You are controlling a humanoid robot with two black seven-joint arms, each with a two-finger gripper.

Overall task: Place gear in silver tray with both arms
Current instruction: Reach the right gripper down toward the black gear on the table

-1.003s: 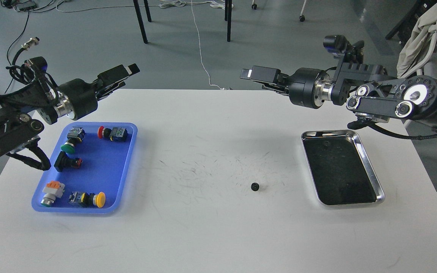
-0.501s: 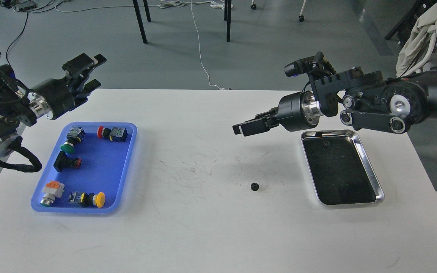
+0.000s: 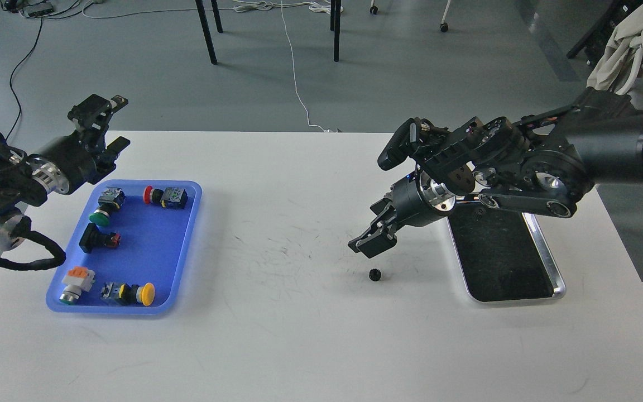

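On the white worktop, right of centre: one small black gear, lying flat and alone, well apart from the silver tray to its right. Right gripper hangs just above and slightly left of the gear, tilted down toward it, not touching; its fingers look slightly parted and hold nothing, though seen dark and nearly end-on, so the width of the gap is uncertain. Left gripper sits high over the far-left corner, fingers spread and empty, beyond the blue tray of push-button switches. Risks, judged from this layout — the gear is tiny against the fingertips, so a slightly off-centre closing would likely flick it away or roll it across the smooth surface; a descent too deep would jam the tips on the worktop before they close; a shallow pinch on the toothed edge could let the part slip out during the carry. The right forearm already covers the tray's far edge, so a low swing toward it might knock the raised rim and shift the tray — spoiling the drop.
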